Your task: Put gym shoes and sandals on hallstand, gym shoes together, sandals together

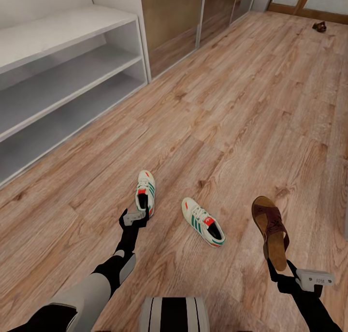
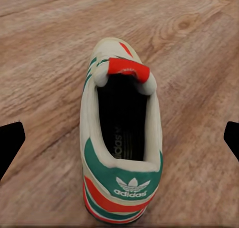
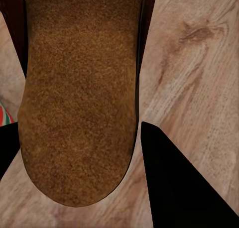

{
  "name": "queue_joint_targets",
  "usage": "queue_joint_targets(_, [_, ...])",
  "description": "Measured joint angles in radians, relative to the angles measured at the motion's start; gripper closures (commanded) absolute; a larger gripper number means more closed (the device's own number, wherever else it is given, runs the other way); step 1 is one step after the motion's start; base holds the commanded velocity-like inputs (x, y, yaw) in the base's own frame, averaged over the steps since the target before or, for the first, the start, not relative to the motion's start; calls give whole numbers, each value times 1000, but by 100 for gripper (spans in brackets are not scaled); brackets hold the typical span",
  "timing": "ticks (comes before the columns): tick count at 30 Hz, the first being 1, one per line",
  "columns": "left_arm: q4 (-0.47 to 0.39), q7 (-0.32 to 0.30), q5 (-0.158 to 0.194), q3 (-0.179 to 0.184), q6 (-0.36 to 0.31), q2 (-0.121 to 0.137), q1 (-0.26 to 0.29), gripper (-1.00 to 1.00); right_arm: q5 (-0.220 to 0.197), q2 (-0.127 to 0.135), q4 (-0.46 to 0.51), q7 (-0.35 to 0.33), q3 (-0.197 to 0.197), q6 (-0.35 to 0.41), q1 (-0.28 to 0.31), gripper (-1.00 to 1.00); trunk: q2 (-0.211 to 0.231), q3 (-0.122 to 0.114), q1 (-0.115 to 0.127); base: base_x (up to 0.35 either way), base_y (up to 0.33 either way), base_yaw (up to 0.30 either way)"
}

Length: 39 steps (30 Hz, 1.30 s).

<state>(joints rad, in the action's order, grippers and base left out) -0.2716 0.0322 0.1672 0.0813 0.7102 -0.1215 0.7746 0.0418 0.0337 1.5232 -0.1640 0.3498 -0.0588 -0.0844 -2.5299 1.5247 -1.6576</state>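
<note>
Two gym shoes lie on the corridor floor [image 1: 232,105]. My left gripper [image 1: 135,212] is open just behind the heel of the left gym shoe [image 1: 145,191]. In the left wrist view that gym shoe [image 2: 122,138] sits heel-first between the wide-spread fingertips [image 2: 11,141] of the left gripper [image 2: 119,144]. The other gym shoe [image 1: 203,222] lies apart to the right. My right gripper [image 1: 279,267] is shut on the heel of a brown sandal [image 1: 270,228]. Its cork footbed [image 3: 79,98] sits between the fingers [image 3: 169,178]. The second sandal [image 1: 319,26] lies far off. The hallstand [image 1: 58,80] is at the left.
Brown panelled doors [image 1: 169,27] line the wall past the hallstand. A doorway frame [image 1: 309,3] closes the far end near the distant sandal. My own base [image 1: 174,315] shows at the bottom edge. Open floor stretches between the shoes and the hallstand.
</note>
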Motion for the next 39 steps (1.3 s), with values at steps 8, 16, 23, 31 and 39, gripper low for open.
queue_joint_targets(8, [-1, 0, 0, 1, 0, -2, 2, -100, -1, 0, 0, 0, 0, 0, 0, 100, 0, 10, 0, 0, 0, 0])
queue_joint_targets(16, [-1, 0, 0, 1, 0, -8, 15, -100, 0, 0, 0, -1, 0, 0, 0, 100, 0, 14, 0, 0, 0, 0])
queue_joint_targets(23, [-1, -1, 0, 2, 0, -10, 21, -100, 0, 0, 0, -1, 0, 0, 0, 100, 0, 15, 0, 0, 0, 0])
queue_joint_targets(31, [-2, -27, -3, 6, 0, -13, 23, -100, 0, 0, -1, -1, 0, -1, 0, 100, 0, 15, 0, 0, 0, 0])
queue_joint_targets(39, [-4, -61, -1, 8, 1, -15, 24, -100, -1, 0, -1, -1, 0, 0, 0, 100, 0, 15, 0, 0, 0, 0])
